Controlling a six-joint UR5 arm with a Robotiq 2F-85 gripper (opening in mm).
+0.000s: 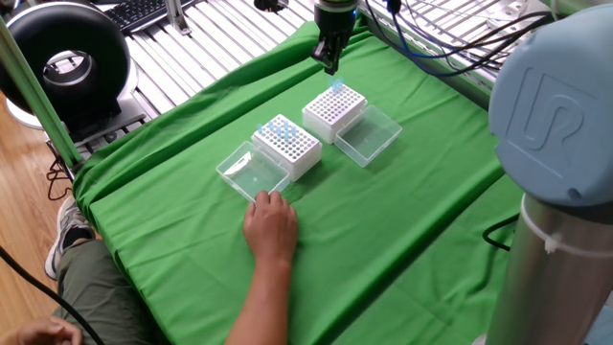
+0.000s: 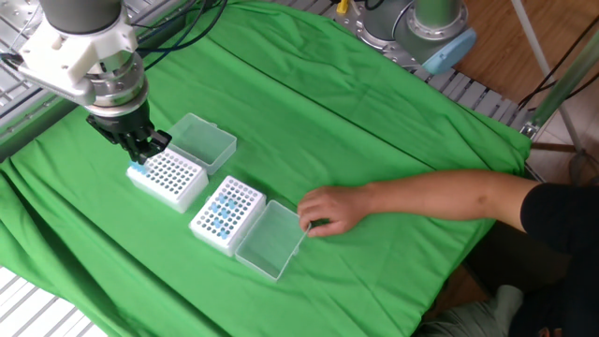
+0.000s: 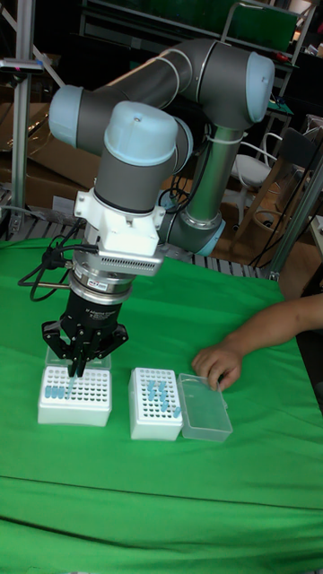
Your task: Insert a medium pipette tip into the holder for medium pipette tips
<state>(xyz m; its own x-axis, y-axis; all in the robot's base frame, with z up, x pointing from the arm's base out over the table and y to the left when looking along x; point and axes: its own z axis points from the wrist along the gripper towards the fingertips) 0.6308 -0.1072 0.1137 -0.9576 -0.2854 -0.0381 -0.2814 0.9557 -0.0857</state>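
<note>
Jaws (image 3: 79, 366) closed, poised just above the white rack (image 3: 75, 395); one blue tip (image 2: 138, 172) stands in the rack's corner beneath them.

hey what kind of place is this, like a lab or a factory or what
Most likely a robotics research lab: a UR5 arm works over pipette tip racks on a green cloth, with a ring light and loose cables around, and a person's hand beside the racks.

You've got a green cloth (image 1: 402, 220) over the table, metal roller rails (image 1: 192, 48) behind, a keyboard (image 1: 134, 11), wood floor (image 1: 24, 220) and cardboard boxes (image 3: 27, 152) beyond
</note>
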